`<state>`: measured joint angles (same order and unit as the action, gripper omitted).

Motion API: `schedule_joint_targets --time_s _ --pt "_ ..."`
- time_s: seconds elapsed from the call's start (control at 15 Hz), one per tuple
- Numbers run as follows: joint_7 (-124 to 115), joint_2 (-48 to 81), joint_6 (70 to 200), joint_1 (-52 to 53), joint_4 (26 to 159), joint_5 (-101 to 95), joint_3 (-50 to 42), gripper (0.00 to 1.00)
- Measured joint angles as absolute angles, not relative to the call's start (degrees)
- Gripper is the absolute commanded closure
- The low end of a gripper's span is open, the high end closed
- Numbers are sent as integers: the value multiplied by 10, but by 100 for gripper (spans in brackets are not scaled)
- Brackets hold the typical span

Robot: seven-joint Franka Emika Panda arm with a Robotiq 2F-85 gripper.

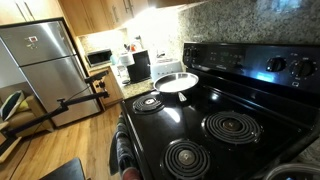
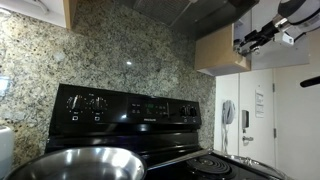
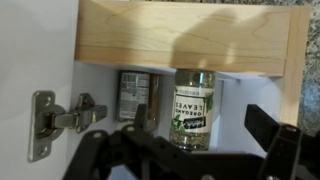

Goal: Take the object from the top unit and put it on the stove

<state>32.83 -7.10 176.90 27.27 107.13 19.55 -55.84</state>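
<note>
A clear jar labelled oregano leaves (image 3: 195, 105) stands upright on a shelf inside an open wooden upper cabinet (image 3: 190, 35). In the wrist view my gripper (image 3: 200, 135) is open, its dark fingers spread to either side of the jar and not touching it. In an exterior view the gripper (image 2: 255, 40) is high up at the cabinet (image 2: 218, 50). The black stove (image 1: 215, 115) with ringed burners lies below, and its knobbed back panel shows in an exterior view (image 2: 130, 108).
A steel pan (image 1: 175, 82) sits on a stove burner and fills the foreground of an exterior view (image 2: 75, 165). A second labelled container (image 3: 133, 95) stands beside the jar. A cabinet hinge (image 3: 60, 120) is at left. A steel fridge (image 1: 45, 60) stands across the room.
</note>
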Motion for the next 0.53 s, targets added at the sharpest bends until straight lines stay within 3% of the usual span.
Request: schedule_joint_targets --time_s 0.53 --pt "339 -68 1770 339 1065 242 -612 0"
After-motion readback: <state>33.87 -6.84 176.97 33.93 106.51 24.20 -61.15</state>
